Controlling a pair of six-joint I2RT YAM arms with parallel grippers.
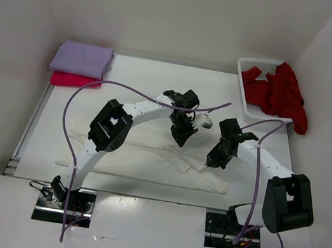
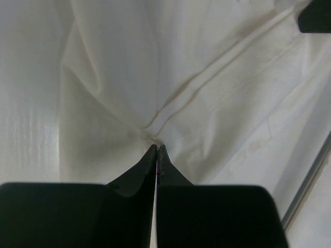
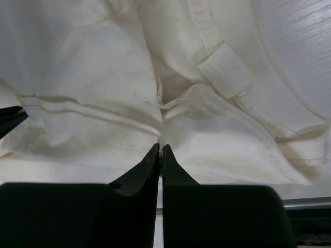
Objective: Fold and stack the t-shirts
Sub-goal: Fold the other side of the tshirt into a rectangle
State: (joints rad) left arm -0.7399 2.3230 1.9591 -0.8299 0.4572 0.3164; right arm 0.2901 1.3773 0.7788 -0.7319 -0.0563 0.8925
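Note:
The cream white t-shirt (image 1: 147,156) lies spread across the middle of the table. My left gripper (image 1: 180,141) is shut on a pinch of its cloth (image 2: 155,129) near the middle. My right gripper (image 1: 212,162) is shut on its cloth (image 3: 170,119) close to the right, beside a hem and a sewn label (image 3: 225,70). The lavender purple t-shirt (image 1: 82,58) lies folded on top of the magenta-pink t-shirt (image 1: 71,79) at the back left. The dark red t-shirt (image 1: 279,92) hangs out of the basket at the back right.
The white lattice basket (image 1: 253,67) stands at the back right corner. White walls close in the table on three sides. Purple cables loop over both arms.

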